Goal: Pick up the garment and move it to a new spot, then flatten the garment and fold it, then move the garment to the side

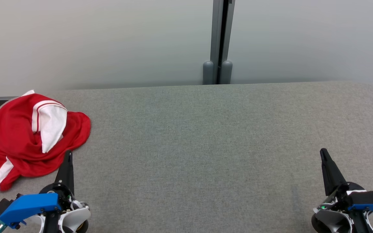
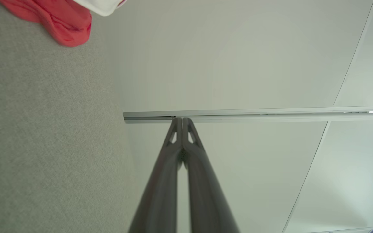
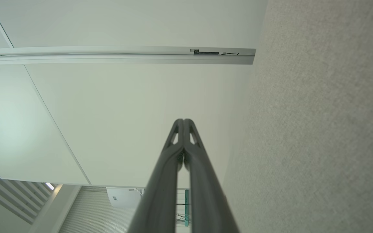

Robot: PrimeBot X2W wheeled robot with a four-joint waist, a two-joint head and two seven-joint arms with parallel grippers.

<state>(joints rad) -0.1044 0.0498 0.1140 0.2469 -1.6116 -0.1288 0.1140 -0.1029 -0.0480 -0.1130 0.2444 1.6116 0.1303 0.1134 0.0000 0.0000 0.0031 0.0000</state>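
Two claws are mine, and both are clenched on nothing. My left claw [image 1: 69, 154] sits at the lower left of the head view, its dark fingers pressed into one point, with the tip just beside the near edge of the crumpled red knit garment with white panels and striped trim [image 1: 11, 139]. My right claw [image 1: 323, 152] sits at the lower right, equally closed and well apart from the garment. Each wrist view shows the same: the two fingers meet at the tips with no cloth between them.

Location of the garment: heaped at the left of the head view on the flat grey fabric-covered counter [image 1: 206, 145], reaching the frame's left edge. In the left wrist view, one red lobe and a white piece show at the upper left corner.

Step in hand, as I judge it: the first, pick-up. Nothing is lifted, flattened or folded.

The next move calls for:
- Release the left claw.
- Advance it onto a raised fold of the heap.
- Clench on cloth only, not on the counter covering.
- Carry the garment toward the bare middle of the counter.

The right claw will likely be needed for spreading.

Limits of view:
- The frame edge cuts off the garment's left part, so its full extent is unknown.
- I cannot tell which white piece is sleeve, collar or lining.
- The layers under the top fold are hidden.
- I cannot tell whether my left fingertip touches the cloth or stands just short of it.
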